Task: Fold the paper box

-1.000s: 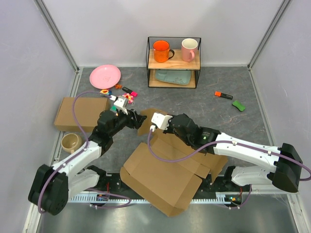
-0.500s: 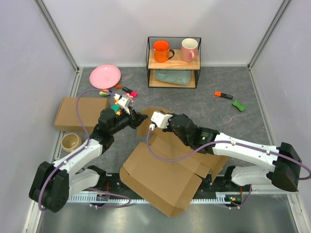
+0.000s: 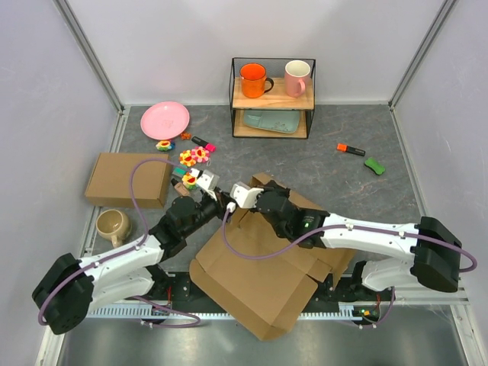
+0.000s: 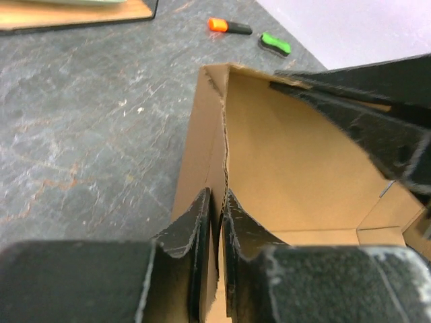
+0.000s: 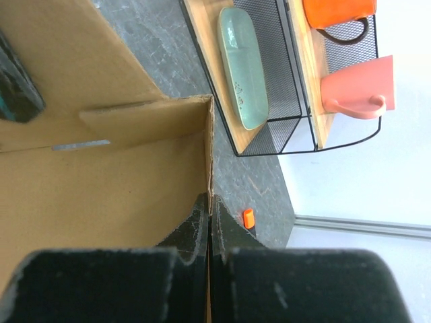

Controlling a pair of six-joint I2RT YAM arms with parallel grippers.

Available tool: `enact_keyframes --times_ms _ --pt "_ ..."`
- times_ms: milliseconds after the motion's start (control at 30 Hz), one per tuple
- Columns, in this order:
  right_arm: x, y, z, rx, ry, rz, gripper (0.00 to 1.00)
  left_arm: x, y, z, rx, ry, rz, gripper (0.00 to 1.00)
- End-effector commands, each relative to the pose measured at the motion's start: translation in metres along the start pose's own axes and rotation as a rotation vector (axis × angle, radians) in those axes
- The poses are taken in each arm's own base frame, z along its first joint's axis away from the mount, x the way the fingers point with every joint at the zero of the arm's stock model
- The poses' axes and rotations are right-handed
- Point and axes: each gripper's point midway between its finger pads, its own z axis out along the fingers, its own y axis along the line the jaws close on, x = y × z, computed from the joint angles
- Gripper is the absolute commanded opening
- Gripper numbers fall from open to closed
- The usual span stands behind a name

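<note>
Pinching the upright side wall of the paper box (image 3: 259,282), your left gripper (image 4: 217,202) was closed down to the cardboard's thickness, one finger on each face of the wall's top edge. Your right gripper (image 5: 209,205) did the same on another raised wall. Its fingers were squeezed tight on the edge, close to a corner where a short flap folded inward.

The box was plain brown corrugated card, and only part-formed. In the overhead view, the walls on the side towards the wire shelf (image 3: 272,97) stood up. The broad panel with its die-cut flaps and tabs lay flat on the side away from the shelf, reaching as far as the arm bases. The whole box sat in front of the shelf and well apart from it. Your left wrist view showed the box's inner floor and a folded far corner.

A second, closed cardboard box (image 3: 128,179) lay left of the shelf and nearer to you. An orange highlighter (image 3: 351,149) lay off to the shelf's right.
</note>
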Motion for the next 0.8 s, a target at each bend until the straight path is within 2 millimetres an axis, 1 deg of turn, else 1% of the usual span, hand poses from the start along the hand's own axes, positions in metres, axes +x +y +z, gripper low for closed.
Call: enact_keyframes --times_ms 0,33,67,133,167,200,233,267,333,367,467,600,700,767 --pt "-0.009 -0.017 -0.016 0.079 -0.072 0.076 0.0 0.022 0.016 -0.006 -0.092 -0.029 -0.088 0.18" --pt "-0.009 -0.017 -0.018 0.086 -0.083 0.086 0.0 0.023 0.016 -0.007 -0.092 -0.046 -0.095 0.18" --pt "-0.007 -0.014 -0.022 0.084 -0.092 0.089 0.0 0.034 0.015 -0.007 -0.1 -0.027 -0.101 0.19" --pt "-0.003 -0.011 -0.025 0.086 -0.094 0.092 0.0 0.042 0.013 -0.005 -0.102 -0.009 -0.105 0.21" --pt "-0.004 -0.009 -0.028 0.083 -0.1 0.094 0.0 0.05 0.013 -0.004 -0.104 0.009 -0.114 0.21" --pt "0.0 -0.006 -0.029 0.083 -0.095 0.093 0.0 0.053 0.012 -0.004 -0.102 0.015 -0.119 0.21" --pt "0.001 -0.005 -0.03 0.082 -0.095 0.092 0.0 0.053 0.01 -0.004 -0.096 0.006 -0.125 0.22" --pt "0.001 -0.002 -0.032 0.077 -0.1 0.09 0.0 0.058 0.01 -0.004 -0.103 0.016 -0.134 0.22" --pt "0.003 0.003 -0.035 0.068 -0.105 0.088 0.0 0.062 0.011 -0.004 -0.11 0.022 -0.142 0.23" --pt "0.002 0.008 -0.037 0.059 -0.112 0.086 0.0 0.063 0.011 -0.004 -0.108 0.024 -0.144 0.24" --pt "0.006 0.021 -0.04 0.046 -0.107 0.066 0.0 0.066 0.009 -0.005 -0.102 0.032 -0.151 0.25" --pt "0.023 0.042 -0.041 0.038 -0.059 -0.004 0.0 0.068 0.008 -0.009 -0.099 0.036 -0.156 0.27" --pt "0.028 0.049 -0.042 0.033 -0.035 -0.039 0.0 0.071 0.011 -0.014 -0.117 0.048 -0.152 0.31" --pt "0.032 0.053 -0.043 0.025 -0.017 -0.069 0.0 0.066 0.012 -0.017 -0.123 0.034 -0.15 0.34"
